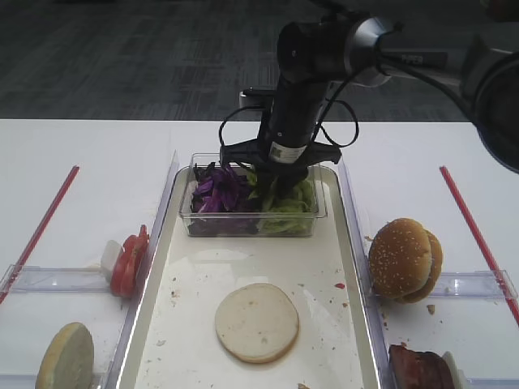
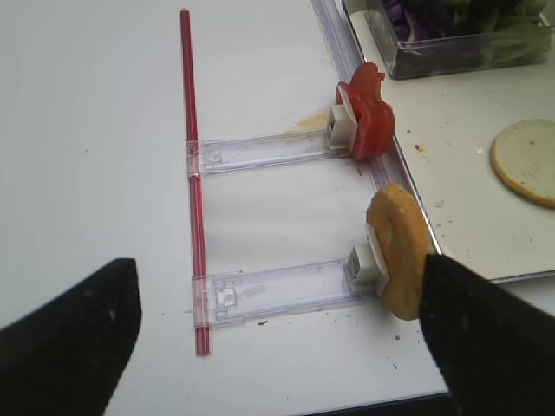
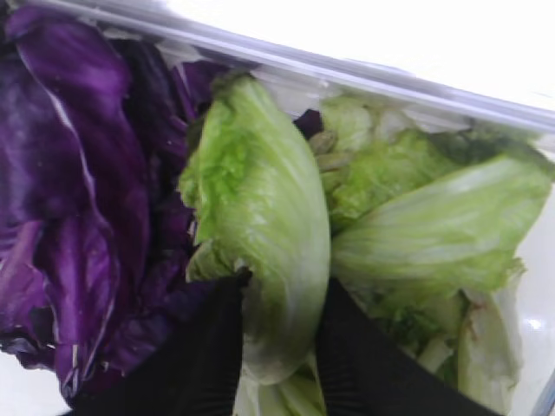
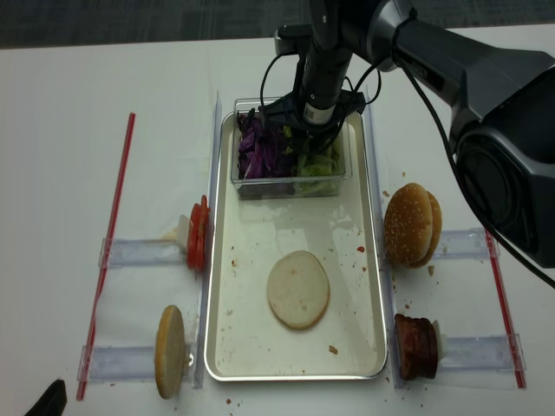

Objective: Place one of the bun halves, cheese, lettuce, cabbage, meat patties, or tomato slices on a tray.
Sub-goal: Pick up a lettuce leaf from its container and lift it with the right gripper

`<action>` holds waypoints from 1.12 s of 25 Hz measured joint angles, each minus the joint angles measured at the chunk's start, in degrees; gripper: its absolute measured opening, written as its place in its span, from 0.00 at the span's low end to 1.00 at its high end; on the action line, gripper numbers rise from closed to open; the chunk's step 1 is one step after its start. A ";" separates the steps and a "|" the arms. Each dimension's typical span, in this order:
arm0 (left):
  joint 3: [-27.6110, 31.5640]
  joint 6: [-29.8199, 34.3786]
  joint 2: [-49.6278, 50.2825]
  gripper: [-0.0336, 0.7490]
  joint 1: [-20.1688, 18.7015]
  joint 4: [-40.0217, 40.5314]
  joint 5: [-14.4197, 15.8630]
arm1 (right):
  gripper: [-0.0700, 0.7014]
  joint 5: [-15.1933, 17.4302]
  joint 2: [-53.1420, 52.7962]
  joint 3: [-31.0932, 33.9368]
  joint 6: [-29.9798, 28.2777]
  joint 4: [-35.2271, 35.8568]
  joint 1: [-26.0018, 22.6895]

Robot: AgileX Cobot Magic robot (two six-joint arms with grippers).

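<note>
Jaws of the right gripper (image 3: 279, 334) straddle a crinkly light-green lettuce leaf (image 3: 260, 217), black fingers (image 3: 199, 347) touching each side; firm clamp can't be confirmed. Left gripper (image 2: 277, 334) jaws wide apart, empty. Leaf lies in the clear plastic tub (image 1: 251, 223) at the far end of the long cream-white tray (image 1: 324, 340), beside dark purple shredded cabbage (image 3: 78, 191). Risks: thin glossy leaf slipping out on lift, or neighbouring leaves dragged along. Leaf looks fresh, curled, pale-ribbed.
</note>
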 joint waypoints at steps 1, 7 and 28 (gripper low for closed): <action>0.00 0.00 0.00 0.83 0.00 0.00 0.00 | 0.38 0.08 0.00 0.00 -0.03 0.00 0.00; 0.00 0.00 0.00 0.83 0.00 0.00 0.00 | 0.20 1.21 0.00 -0.13 -0.27 -0.54 0.00; 0.00 0.00 0.00 0.83 0.00 0.00 0.00 | 0.13 9.78 0.00 -11.82 -0.28 -2.35 0.00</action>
